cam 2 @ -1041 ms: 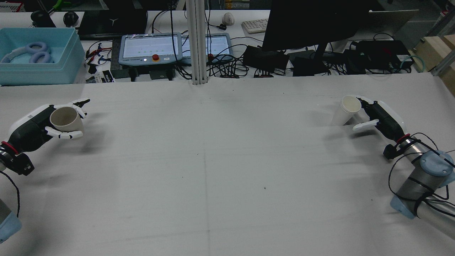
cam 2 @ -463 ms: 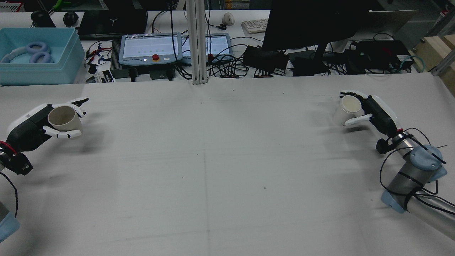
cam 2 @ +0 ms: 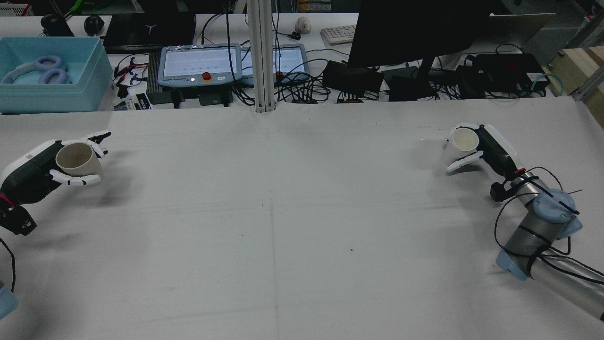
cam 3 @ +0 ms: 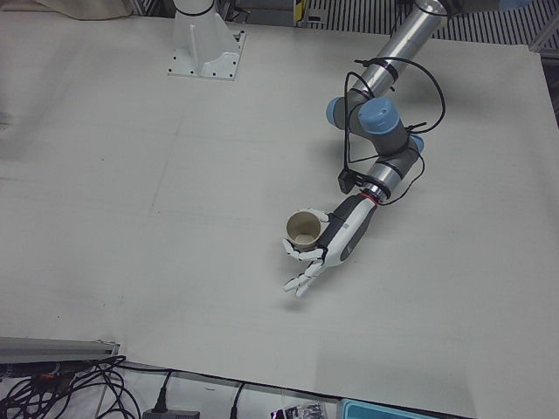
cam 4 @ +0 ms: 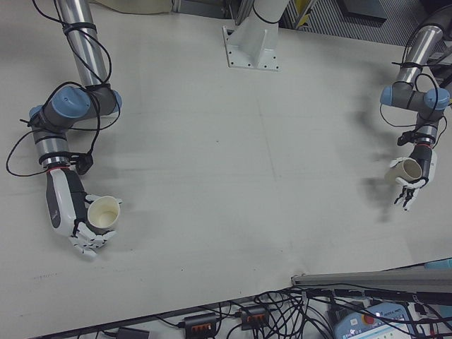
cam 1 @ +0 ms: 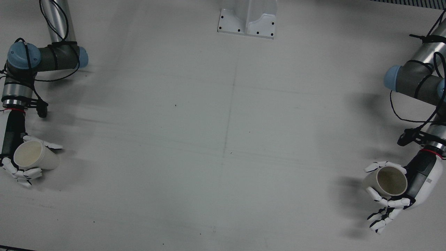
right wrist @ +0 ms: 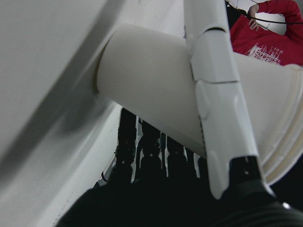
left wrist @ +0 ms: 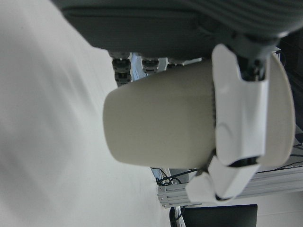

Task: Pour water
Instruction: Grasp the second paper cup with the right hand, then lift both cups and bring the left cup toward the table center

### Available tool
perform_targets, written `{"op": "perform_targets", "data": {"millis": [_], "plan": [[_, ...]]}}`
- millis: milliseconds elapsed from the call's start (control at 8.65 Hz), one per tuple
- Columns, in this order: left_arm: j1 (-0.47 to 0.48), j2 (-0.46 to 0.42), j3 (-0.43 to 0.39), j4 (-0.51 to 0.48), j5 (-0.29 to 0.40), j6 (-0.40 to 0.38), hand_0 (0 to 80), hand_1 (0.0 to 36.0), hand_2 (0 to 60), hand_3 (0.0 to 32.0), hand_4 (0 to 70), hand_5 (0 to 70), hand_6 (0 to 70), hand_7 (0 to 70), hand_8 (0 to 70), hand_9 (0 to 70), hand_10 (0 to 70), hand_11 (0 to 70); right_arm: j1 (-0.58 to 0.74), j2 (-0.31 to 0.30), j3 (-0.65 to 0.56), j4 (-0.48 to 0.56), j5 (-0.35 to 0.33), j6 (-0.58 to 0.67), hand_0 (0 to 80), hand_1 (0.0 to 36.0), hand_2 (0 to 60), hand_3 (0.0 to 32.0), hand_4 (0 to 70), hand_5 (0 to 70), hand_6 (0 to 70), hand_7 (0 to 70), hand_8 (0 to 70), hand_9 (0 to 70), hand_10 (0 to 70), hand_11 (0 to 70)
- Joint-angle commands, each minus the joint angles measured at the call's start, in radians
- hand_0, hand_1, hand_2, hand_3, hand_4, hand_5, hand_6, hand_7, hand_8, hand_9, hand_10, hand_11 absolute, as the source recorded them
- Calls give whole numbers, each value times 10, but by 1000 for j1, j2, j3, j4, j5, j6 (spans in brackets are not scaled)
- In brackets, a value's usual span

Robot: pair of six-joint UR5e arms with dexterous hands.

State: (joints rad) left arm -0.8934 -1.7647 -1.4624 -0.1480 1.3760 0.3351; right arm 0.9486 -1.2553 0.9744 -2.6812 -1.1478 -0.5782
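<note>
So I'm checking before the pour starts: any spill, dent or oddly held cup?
Nothing stands out. The left hand holds the beige cup, the right hand the white paper cup; the table shows no spill.

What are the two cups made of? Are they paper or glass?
Not glass: neither is see-through. The white cup in the right hand looks like matte paper, with a rolled, ridged rim. The beige cup in the left hand is dull and thicker-walled, perhaps plastic or ceramic; I can't tell which.

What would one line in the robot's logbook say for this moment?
left hand: shut on beige cup | right hand: shut on white cup | cups far apart, at opposite sides of table | pouring: not yet begun
</note>
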Motion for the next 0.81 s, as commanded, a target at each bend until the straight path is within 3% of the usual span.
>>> {"op": "perform_targets", "data": {"millis": [0,116,347,463,694], "plan": [[-4,5,2,-7,2,-13,589,331,600,0,700,700,84,142,54,39,89,141,2,-7,26,-13,-1,17,800,360,280,0,400,627,662,636,634,700,507,700],[-9,5,-6,-4,3,-13,594,330,600,0,700,700,84,142,54,38,86,136,27,-35,99,-55,-12,30,800,360,247,0,346,583,618,575,592,700,462,682],[-2,-2,-39,36,5,-4,611,343,600,0,700,700,85,146,53,37,80,128,48,-97,351,-242,-18,34,800,360,199,0,343,578,595,568,548,700,409,609],[4,-10,-73,65,5,4,628,353,600,0,700,700,88,148,53,37,77,125,62,-99,431,-305,-30,34,800,360,188,0,315,556,578,548,531,676,399,595],[7,-105,-93,166,5,12,636,360,600,0,700,700,91,150,55,39,79,129,90,-90,568,-411,-49,31,800,360,169,0,310,548,571,540,514,651,382,574]]}}
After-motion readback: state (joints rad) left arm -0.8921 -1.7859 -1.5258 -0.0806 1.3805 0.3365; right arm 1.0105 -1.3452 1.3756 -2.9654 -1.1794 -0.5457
